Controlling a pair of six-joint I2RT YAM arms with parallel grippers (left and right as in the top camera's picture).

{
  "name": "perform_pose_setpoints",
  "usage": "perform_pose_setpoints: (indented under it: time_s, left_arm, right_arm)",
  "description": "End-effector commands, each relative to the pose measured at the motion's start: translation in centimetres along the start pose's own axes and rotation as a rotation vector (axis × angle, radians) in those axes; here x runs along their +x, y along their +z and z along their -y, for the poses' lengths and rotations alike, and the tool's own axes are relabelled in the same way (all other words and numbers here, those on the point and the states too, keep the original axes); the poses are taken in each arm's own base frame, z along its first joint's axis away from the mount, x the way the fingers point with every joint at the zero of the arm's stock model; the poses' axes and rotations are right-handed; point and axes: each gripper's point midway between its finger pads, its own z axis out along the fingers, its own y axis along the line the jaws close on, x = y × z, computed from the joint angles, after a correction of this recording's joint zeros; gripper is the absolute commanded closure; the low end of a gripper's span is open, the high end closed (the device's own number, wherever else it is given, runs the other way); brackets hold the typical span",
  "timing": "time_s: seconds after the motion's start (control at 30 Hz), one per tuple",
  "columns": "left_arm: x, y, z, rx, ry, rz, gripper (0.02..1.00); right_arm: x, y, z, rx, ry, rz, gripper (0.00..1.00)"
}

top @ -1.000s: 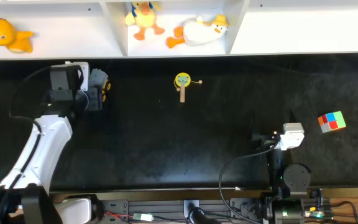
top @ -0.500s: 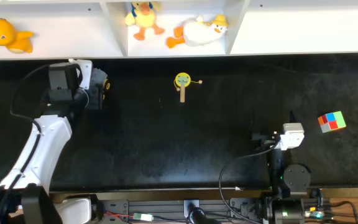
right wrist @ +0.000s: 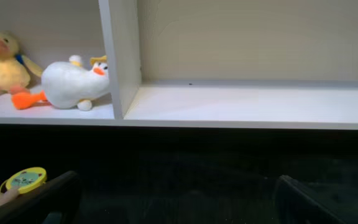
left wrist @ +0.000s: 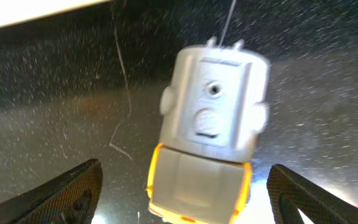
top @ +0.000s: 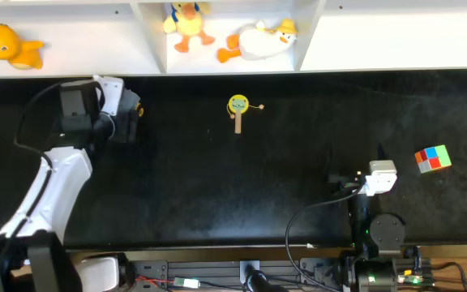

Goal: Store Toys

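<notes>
A toy truck (top: 125,100) with a grey cab and yellow body sits on the table between the open fingers of my left gripper (top: 120,112), close to the white shelf's front edge at the far left. From the left wrist, the truck (left wrist: 207,143) points its cab away, and the left gripper (left wrist: 185,167) flanks its yellow rear. A small yellow rattle drum (top: 238,106) lies on the black table mid-back. At the right lies a colourful cube (top: 432,158). My right gripper (right wrist: 179,199) stands open near the front right, holding nothing and facing the shelf.
The white shelf (top: 396,45) runs along the back. An orange duck (top: 10,45) sits in its left bay. A yellow duck plush (top: 187,24) and a white goose (top: 258,40) share the middle bay. The rattle drum (right wrist: 23,179) is in the right wrist view too.
My left gripper has moved a little farther back, toward the shelf edge, and now looks more tilted. The right arm has kept still.
</notes>
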Motion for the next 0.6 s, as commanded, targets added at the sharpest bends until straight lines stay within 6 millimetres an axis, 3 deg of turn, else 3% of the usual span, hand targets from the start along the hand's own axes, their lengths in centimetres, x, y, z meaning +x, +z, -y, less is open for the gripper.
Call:
perform_pose_setpoints:
  time_s: [0.03, 0.6]
  left_arm:
    - [0.46, 0.47, -0.41, 0.016, 0.004, -0.009, 0.148]
    - [0.08, 0.45, 0.31, 0.058, 0.048, 0.012, 0.169]
  right_arm:
    - [0.35, 0.03, -0.20, -0.010, 0.005, 0.000, 0.005]
    - [0.34, 0.03, -0.20, -0.010, 0.005, 0.000, 0.007]
